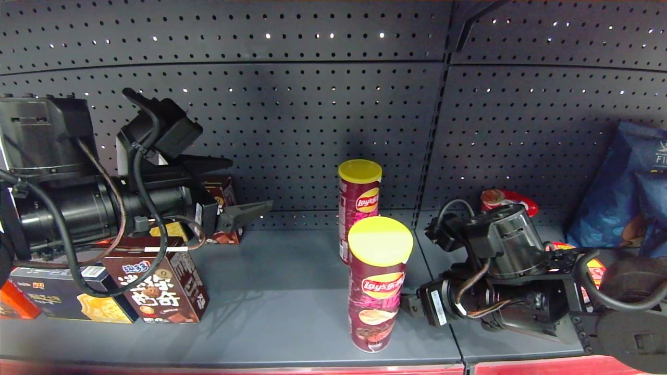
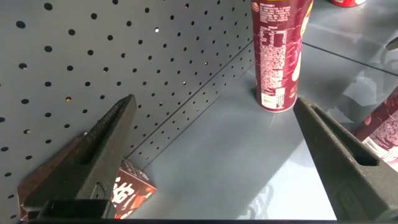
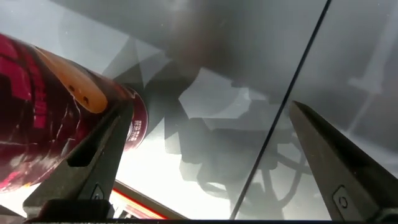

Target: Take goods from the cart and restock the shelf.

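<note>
Two maroon chip cans with yellow lids stand upright on the grey shelf [image 1: 281, 307]. One can [image 1: 359, 205] is near the pegboard, and a front can [image 1: 379, 284] is near the shelf edge. My left gripper [image 1: 250, 185] hangs open above the shelf's left half, empty. In the left wrist view, the rear can [image 2: 280, 56] lies beyond the open gripper [image 2: 217, 143]. My right gripper [image 1: 410, 304] sits low, just right of the front can. It is open in the right wrist view [image 3: 205, 143], with the can's base [image 3: 56, 137] beside one finger [image 3: 93, 168], not between the two.
A brown cookie box [image 1: 161, 289] and a dark cracker box [image 1: 73, 299] lie at front left. Another brown box [image 2: 127, 193] stands by the pegboard. A red packet [image 1: 505, 199] and blue bags [image 1: 625, 192] fill the right bay. A red lip edges the shelf front.
</note>
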